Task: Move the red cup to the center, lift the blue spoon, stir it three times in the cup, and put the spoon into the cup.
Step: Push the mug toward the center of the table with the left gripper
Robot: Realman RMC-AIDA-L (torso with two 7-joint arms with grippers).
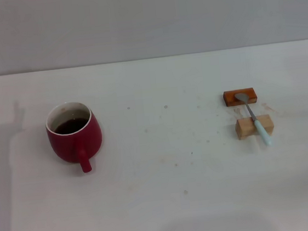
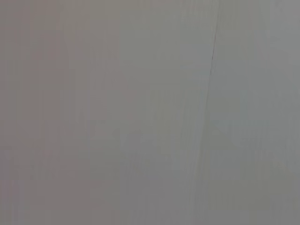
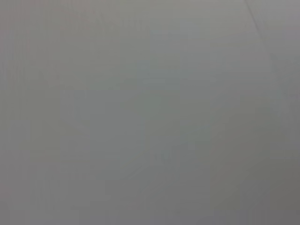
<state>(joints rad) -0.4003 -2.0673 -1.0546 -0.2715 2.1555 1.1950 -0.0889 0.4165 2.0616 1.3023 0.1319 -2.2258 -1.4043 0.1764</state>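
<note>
Left of the surface's (image 1: 168, 202) middle sits the red cup (image 1: 74, 136), upright, dark liquid inside, handle toward the robot. Well right of the cup, the blue spoon (image 1: 254, 118) lies across two blocks: bowl on the orange-brown block (image 1: 239, 96), handle over the pale wooden block (image 1: 254, 126). The left pincer is open; the right one isn't in view, wrist views show blank grey, so can't tell its state.

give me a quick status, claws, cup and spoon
Left claw open, right claw out of view. Red cup on table's left, not centered. Blue spoon untouched on two small blocks, right side. Nothing between them.
</note>
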